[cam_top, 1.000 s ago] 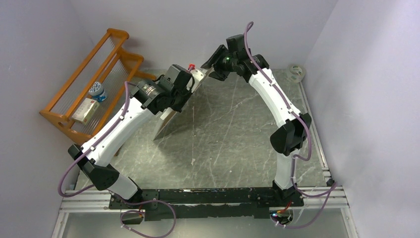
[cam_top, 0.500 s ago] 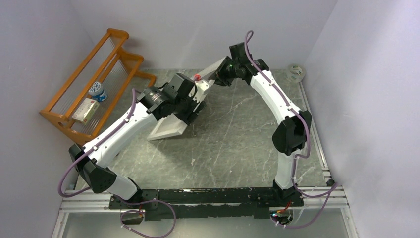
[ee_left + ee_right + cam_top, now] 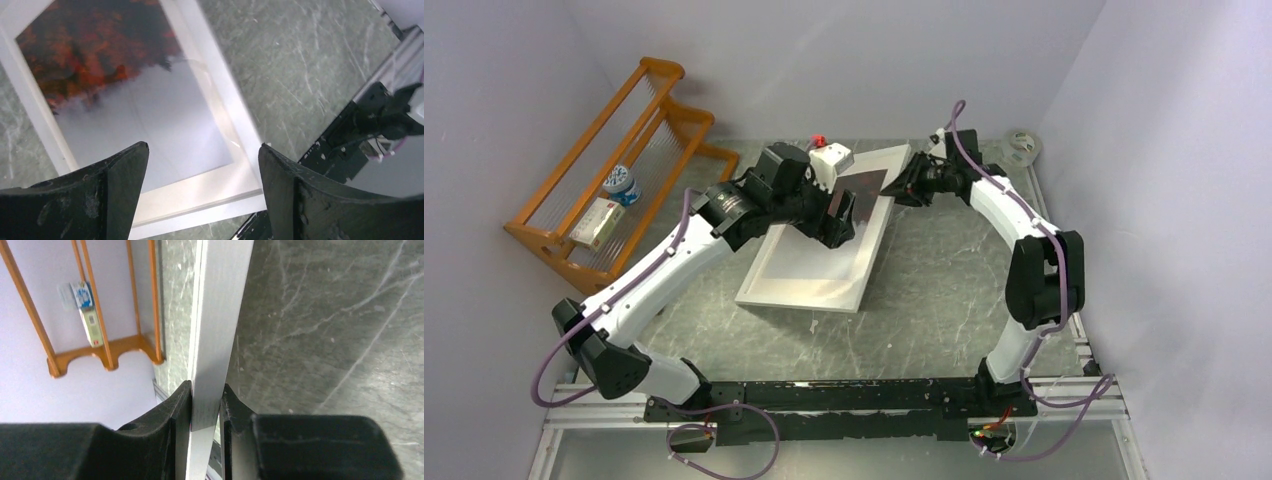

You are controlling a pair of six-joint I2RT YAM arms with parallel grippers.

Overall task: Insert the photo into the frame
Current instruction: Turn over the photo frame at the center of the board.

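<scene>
so where we're at: the photo (image 3: 115,85) looks like it's already sitting in the frame (image 3: 814,270). from the left wrist view we see the red-orange trees and grey sky with the white surround all around, face up. the frame is held tilted over the worktop (image 3: 944,290) about mid-way, skewed a bit, with its long side running away from the arm bases. we can't see the back, so no idea if anything there needs fastening.

the left pincer (image 3: 202,150) is released, jaws wide, hovering over the photo and touching nothing. the right pincer (image 3: 205,405) is clenched on the frame's thin white edge at the far right corner. that corner is lifted off the worktop.

so what's left, we reckon, is just setting that corner down and letting go.

room-wise: there's bare worktop to the right of the frame and in front of it. the orange wooden rack (image 3: 614,170) is well apart on the left. the left arm hangs right above the frame, so up is its cleanest way out.
</scene>
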